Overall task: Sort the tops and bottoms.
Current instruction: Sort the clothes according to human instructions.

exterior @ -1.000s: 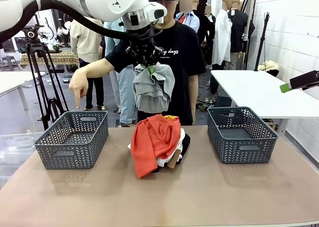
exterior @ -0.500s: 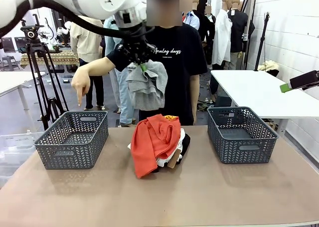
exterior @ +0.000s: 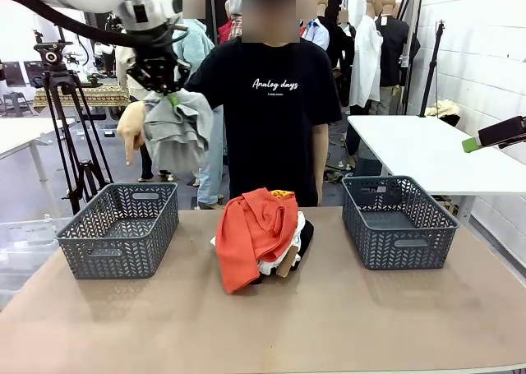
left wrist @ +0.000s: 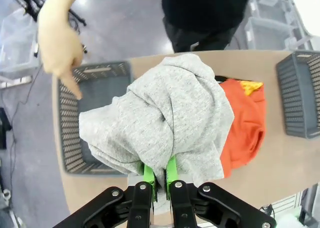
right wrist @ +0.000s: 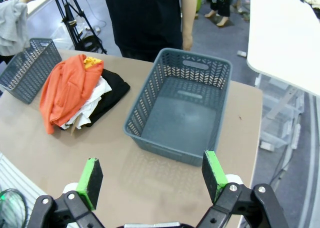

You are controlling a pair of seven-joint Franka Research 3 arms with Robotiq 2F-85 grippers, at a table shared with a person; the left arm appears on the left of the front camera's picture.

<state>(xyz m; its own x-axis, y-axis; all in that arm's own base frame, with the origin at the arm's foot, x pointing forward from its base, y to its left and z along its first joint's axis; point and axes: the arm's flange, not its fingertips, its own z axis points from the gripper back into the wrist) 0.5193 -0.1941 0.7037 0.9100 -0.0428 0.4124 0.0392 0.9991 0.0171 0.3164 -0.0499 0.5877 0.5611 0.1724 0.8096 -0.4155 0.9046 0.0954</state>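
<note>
Brown counter: left basket and right basket hold nothing, so your sorting's barely begun. Orange-red top, white top, black bottoms heaped between. Your left hand clamps a grey garment high over the left basket; right hand spread apart.

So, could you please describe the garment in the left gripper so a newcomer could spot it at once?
Find the table, then the grey basket at the robot's left end. Above it, beside the person's pointing hand, a crumpled cloth hangs from the left gripper. It is plain light grey and off the table, unlike the orange-red, white and black pile in the middle.
</note>
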